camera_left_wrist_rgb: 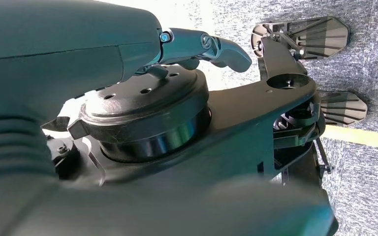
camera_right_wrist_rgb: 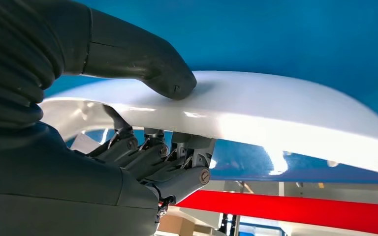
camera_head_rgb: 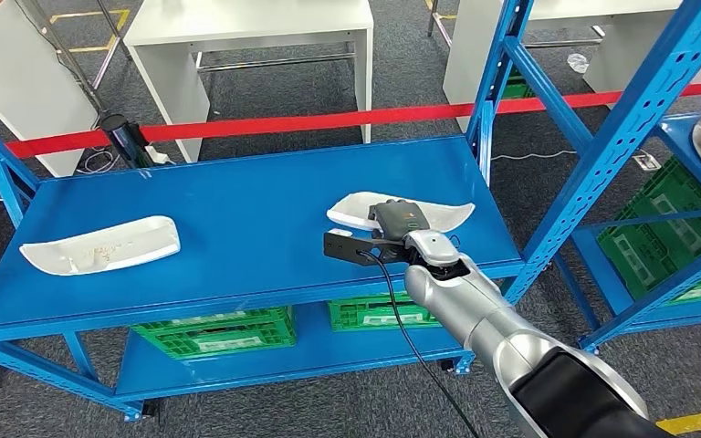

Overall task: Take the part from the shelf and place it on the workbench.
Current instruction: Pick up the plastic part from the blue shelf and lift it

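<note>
A white curved part lies on the blue shelf top toward its right end, and my right hand is on it. In the right wrist view the thumb presses one face of the white part and the dark fingers curl against the other face, so the hand grips its edge. A second white part rests at the shelf's left end. My left hand hangs by my body with its fingers open and nothing in it.
Blue shelf uprights stand right of the held part. Green crates sit on the lower shelf and another green crate in the rack at right. A red barrier tape and white tables lie beyond.
</note>
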Controlling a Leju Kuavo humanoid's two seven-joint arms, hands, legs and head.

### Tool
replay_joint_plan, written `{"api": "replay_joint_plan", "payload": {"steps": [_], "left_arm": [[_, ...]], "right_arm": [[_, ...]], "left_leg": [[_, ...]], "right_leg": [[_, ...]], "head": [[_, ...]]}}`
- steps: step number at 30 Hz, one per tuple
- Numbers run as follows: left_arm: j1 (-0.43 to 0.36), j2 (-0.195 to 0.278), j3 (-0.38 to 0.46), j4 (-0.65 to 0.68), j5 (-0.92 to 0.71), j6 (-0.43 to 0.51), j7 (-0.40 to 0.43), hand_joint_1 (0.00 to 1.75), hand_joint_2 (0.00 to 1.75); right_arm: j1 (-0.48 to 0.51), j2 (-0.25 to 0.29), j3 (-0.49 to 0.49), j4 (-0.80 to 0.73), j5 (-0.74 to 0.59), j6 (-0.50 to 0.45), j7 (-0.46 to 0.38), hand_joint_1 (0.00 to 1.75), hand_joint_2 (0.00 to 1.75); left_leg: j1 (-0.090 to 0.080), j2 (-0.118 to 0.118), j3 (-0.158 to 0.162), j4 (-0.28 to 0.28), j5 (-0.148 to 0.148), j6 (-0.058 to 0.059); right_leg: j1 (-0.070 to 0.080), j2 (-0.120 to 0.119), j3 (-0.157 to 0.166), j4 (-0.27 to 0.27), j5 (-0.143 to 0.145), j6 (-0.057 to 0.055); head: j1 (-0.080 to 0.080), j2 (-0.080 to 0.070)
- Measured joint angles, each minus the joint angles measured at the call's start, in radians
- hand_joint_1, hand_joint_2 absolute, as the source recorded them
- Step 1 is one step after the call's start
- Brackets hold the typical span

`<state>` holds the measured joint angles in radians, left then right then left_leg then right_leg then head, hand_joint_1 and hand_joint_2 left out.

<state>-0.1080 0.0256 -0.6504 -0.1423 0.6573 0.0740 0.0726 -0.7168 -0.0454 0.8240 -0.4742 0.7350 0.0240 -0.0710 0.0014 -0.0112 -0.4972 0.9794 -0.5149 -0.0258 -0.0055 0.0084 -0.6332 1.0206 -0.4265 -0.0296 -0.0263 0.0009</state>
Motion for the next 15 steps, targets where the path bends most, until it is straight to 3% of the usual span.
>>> {"api": "replay_joint_plan", "payload": {"steps": [15], "left_arm": [[0.0,0.0,0.0,0.0,0.032,0.0,-0.002,0.0,1.75]], "right_arm": [[0.0,-0.005,-0.005,0.0,0.001,0.001,-0.021,1.75,1.75]], "left_leg": [[0.0,0.0,0.001,0.0,0.0,0.0]], "right_leg": [[0.0,0.0,0.003,-0.001,0.0,0.0]], "head": [[0.0,0.0]]}}
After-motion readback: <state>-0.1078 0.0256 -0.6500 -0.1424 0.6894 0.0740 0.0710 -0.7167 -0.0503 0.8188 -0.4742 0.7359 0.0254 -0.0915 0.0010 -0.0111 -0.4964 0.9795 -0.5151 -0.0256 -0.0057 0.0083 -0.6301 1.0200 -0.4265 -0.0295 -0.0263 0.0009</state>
